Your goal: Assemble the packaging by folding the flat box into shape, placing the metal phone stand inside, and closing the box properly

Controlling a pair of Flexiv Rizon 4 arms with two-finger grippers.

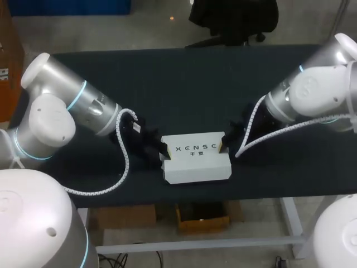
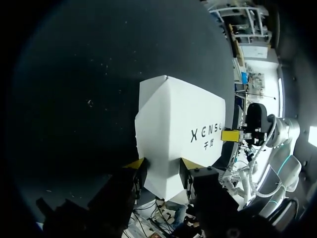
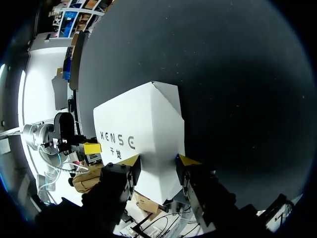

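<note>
Mid black worktop (image 1: pixel 195 84), white rectangular cardboard box (image 1: pixel 196 162) folded into shape, dark lettering on top, left fingers (image 2: pixel 134 164) pinching one end, right fingers (image 3: pixel 130 160) the other.

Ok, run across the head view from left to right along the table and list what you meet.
left arm → left gripper → white box → right gripper → right arm

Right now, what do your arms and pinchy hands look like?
My left arm and right arm are fat silvery-white tubes with round joints and glowing blue rings. A curly white cable runs along each to the left gripper and right gripper, both black with two yellow tips.
</note>
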